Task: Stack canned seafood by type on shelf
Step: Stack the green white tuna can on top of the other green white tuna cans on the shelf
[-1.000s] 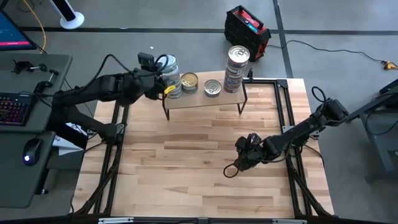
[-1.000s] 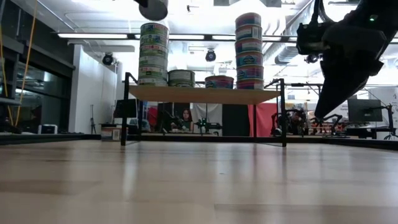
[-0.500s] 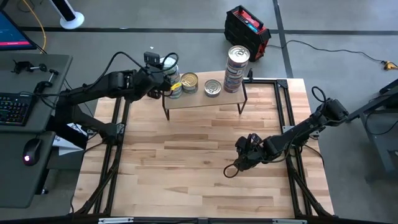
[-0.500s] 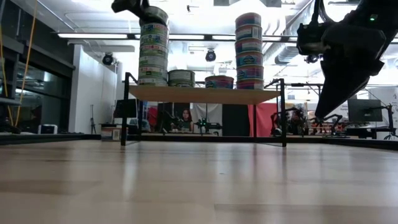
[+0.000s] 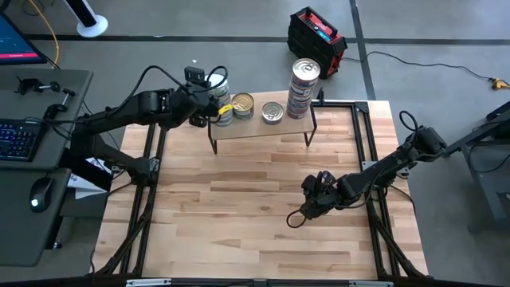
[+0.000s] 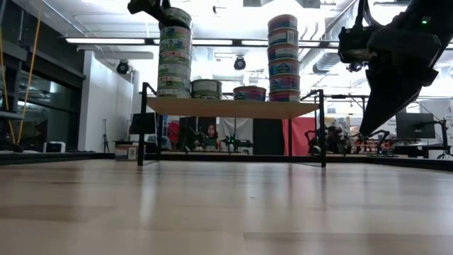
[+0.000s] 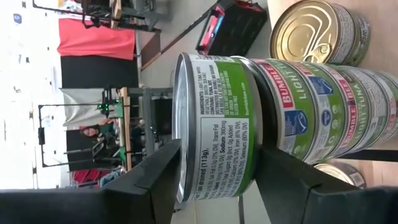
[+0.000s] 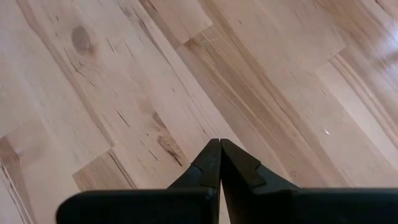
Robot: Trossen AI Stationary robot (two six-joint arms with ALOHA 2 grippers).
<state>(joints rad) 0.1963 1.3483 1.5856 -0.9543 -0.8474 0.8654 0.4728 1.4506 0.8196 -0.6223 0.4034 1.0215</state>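
Where left gripper (image 7: 214, 171) straddles it, top tin (image 7: 214, 124) reads "113g"; neighbours (image 7: 323, 112) "BUMBLE BEE".

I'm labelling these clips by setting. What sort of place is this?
Most likely a robotics lab or workshop, not a shop or kitchen. A desk with a keyboard and mouse stands beside the table, a black equipment case lies on the bare floor, and ceiling strip lights show in the low view.

Two tall stacks of short round metal tins stand on the light wood shelf (image 6: 233, 107): a left stack (image 6: 174, 58) and a right stack (image 6: 283, 57). Between them sit two single tins, one gold-lidded (image 5: 243, 104), one silver-lidded (image 5: 272, 112).
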